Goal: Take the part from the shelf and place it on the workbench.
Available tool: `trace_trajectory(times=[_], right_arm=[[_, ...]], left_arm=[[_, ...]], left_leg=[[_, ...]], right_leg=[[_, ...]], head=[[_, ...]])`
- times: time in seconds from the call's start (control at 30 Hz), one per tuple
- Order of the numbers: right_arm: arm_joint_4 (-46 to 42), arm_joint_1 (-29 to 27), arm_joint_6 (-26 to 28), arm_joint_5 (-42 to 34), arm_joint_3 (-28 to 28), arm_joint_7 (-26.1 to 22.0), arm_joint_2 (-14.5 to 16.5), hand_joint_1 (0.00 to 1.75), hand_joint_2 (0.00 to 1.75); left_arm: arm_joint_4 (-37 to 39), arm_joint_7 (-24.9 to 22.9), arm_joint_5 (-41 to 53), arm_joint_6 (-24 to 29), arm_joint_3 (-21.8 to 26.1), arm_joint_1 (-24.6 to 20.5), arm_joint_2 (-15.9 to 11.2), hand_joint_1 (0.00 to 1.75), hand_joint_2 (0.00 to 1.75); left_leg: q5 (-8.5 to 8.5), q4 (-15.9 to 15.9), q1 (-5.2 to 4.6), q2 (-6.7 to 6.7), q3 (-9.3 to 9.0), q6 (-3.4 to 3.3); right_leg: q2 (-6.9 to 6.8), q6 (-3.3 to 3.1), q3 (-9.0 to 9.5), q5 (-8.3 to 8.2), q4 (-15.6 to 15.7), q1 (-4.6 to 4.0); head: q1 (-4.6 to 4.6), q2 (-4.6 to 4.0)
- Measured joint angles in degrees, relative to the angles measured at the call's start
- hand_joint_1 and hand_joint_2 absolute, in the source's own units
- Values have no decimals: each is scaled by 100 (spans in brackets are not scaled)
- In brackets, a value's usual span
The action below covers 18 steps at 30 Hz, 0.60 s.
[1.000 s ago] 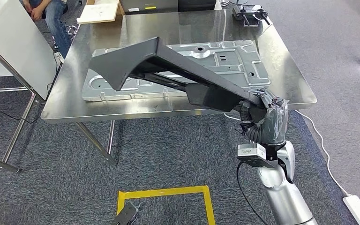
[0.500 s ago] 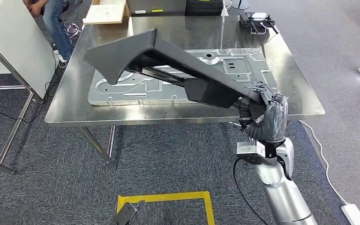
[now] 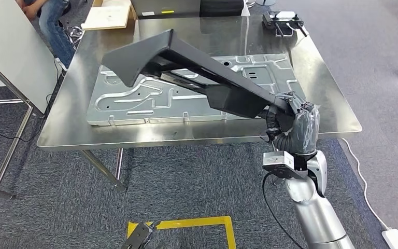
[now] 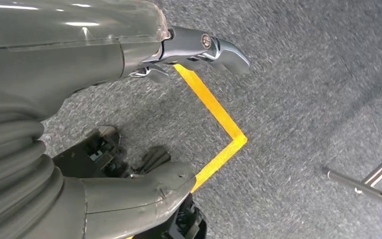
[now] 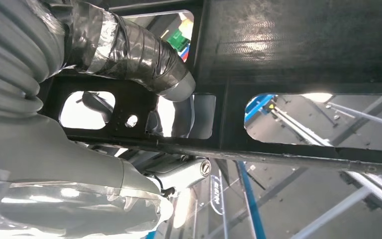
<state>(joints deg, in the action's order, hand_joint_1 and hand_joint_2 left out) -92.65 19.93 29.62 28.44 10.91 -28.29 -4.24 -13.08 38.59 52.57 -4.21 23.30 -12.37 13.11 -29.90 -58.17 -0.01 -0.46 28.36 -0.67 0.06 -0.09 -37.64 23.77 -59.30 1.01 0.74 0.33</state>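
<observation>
The whole head view is shifting compared with a moment ago: the tabletop [image 3: 326, 111] is sitting nearer and lower in the picture, so the camera is moving and the robot is probably closing in on the workbench, not the things sliding. The right hand [image 3: 290, 116] is still gripping the long black part [image 3: 186, 65] by its near end, holding it raised and tilted over the tabletop, above the pressed metal panel [image 3: 134, 101] lying there. My judgement is that the carry is nearly finished and only the lowering remains.

The right wrist view is showing the taped thumb [image 5: 129, 50] pressed against the part's frame beside its cut-outs. The left wrist view is showing the left hand [image 4: 179, 114] hanging over carpet and yellow floor tape [image 4: 219, 119], fingers apart, holding nothing.
</observation>
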Motion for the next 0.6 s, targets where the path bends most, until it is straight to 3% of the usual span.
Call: trace_trajectory(times=[0.07,0.13,0.17,0.2,0.27,0.3,0.4,0.47,0.53,0.6], right_arm=[[-1,6,-1,8,1,1,-1,175,175],[13,10,-4,28,2,8,-3,175,175],[20,10,-7,38,2,13,-4,175,175],[28,9,-12,45,2,20,-4,175,175],[32,15,-27,51,2,29,-5,175,175],[36,19,-36,51,2,35,-5,175,175],[54,26,-60,52,2,68,-7,175,175],[64,44,-74,52,-4,93,-25,175,175],[79,91,-86,50,-11,111,-51,175,175],[112,124,-102,47,-22,130,-77,175,175]], left_arm=[[-1,4,-11,1,0,-3,1,0,175],[-2,7,-61,3,1,10,1,0,175],[-2,8,-90,5,2,17,1,0,175],[-2,7,-123,11,2,24,1,0,175],[-1,4,-160,37,3,22,1,0,175],[-1,2,-177,54,4,18,2,0,175],[-2,-12,-203,96,8,15,7,0,175],[-2,-18,-204,116,12,18,25,0,175],[-2,-22,-204,130,16,2,53,0,175],[-2,-37,-205,149,19,-12,72,0,175]], left_leg=[[-58,-428,15,6,237,30],[-256,-1188,41,12,828,81],[-240,-1306,48,12,1026,88],[-85,-1186,50,12,1107,78],[462,-479,31,14,923,5],[608,-201,8,15,846,-32],[658,41,-42,10,777,-106],[697,127,-7,15,714,-144],[720,208,29,26,650,-188],[707,212,27,26,638,-218]], right_leg=[[-4,-39,97,26,60,15],[0,-82,249,120,105,16],[6,-87,305,172,101,10],[13,-83,365,226,92,4],[18,-59,458,293,95,-7],[18,-38,482,311,105,-7],[11,69,487,333,141,4],[1,131,489,411,92,0],[-3,165,300,676,-326,-1],[-2,193,-93,998,-1056,6]], head=[[3,0],[9,0],[10,0],[11,0],[9,-1],[9,-1],[9,0],[6,0],[-2,0],[-5,0]])
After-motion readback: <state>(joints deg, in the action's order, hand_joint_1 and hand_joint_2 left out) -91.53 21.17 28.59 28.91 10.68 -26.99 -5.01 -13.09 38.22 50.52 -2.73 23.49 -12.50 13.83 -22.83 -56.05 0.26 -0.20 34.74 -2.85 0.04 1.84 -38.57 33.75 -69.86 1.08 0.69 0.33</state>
